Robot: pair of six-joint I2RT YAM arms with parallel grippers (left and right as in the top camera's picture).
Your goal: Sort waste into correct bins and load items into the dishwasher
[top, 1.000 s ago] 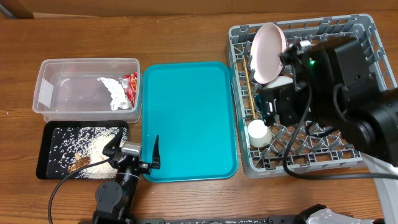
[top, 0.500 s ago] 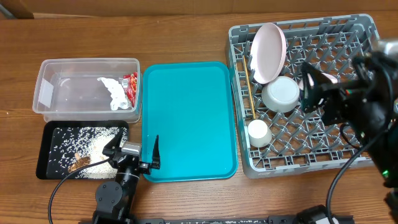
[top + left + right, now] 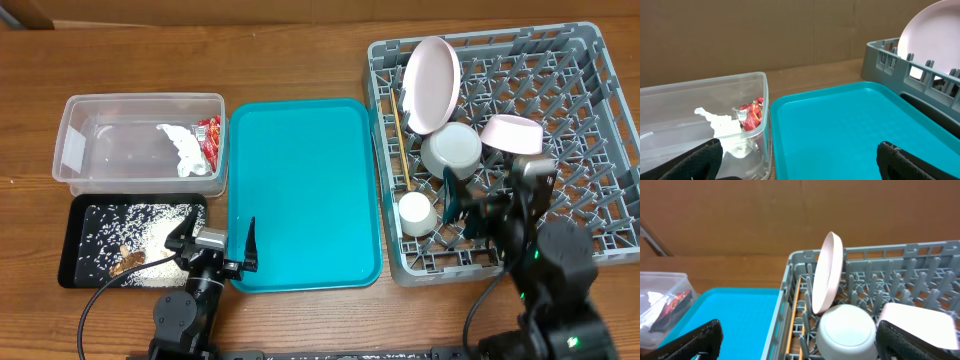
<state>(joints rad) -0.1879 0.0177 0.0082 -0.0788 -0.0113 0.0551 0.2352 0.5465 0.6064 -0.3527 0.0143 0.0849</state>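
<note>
The grey dish rack (image 3: 600,60) at the right holds the pale plate (image 3: 432,85) upright, the whitish bowl (image 3: 452,150) and pink bowl (image 3: 512,133) upside down, the white cup (image 3: 415,213) and the chopsticks (image 3: 400,140) along its left wall. The clear tub (image 3: 90,120) holds the white and red-striped wrappers (image 3: 192,148). The black tray (image 3: 75,250) holds rice and brown scraps (image 3: 150,250). My left gripper (image 3: 215,245) is open and empty at the teal tray's front left corner. My right gripper (image 3: 485,200) is open and empty over the rack's front.
The teal serving tray (image 3: 303,190) lies between the tub and the rack. It fills the left wrist view (image 3: 850,130) between the open fingers (image 3: 800,165). The right wrist view shows the plate (image 3: 827,272), whitish bowl (image 3: 847,330) and chopsticks (image 3: 794,315) ahead of its open fingers (image 3: 800,345).
My right arm has drawn back from over the rack to its front edge. The whitish and pink bowls now show uncovered. The left arm has not moved.
</note>
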